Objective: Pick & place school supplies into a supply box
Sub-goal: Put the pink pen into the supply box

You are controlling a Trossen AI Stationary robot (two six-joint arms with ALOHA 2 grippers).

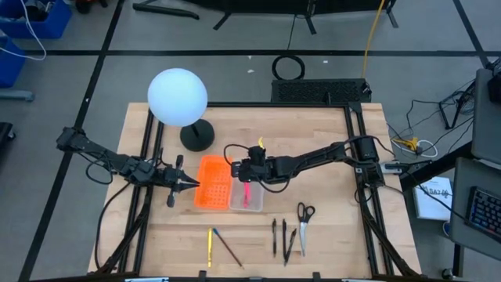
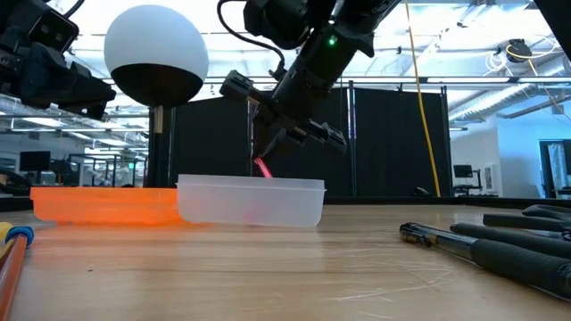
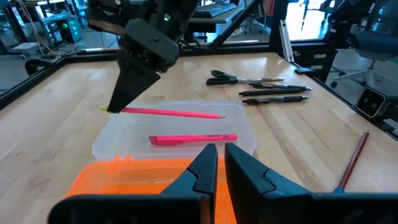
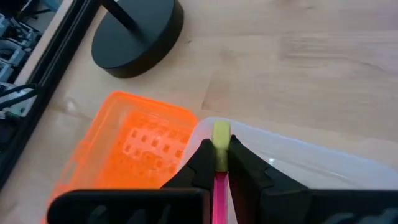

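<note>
Table: right tool (image 3: 115,107) grips pencil (image 3: 174,112).

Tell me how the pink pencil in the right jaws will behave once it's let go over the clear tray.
The pink pencil, pinched at one end by the right gripper, holds straight, so probably stiff and light. It looks thin, so it may roll, though the clear tray walls should stop it beside the pink pen.

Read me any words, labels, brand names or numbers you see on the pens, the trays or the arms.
None can be read. The pink pen in the clear supply box, the pink pencil in the right gripper, and the orange tray show no legible print. The scissors are too small to tell.
</note>
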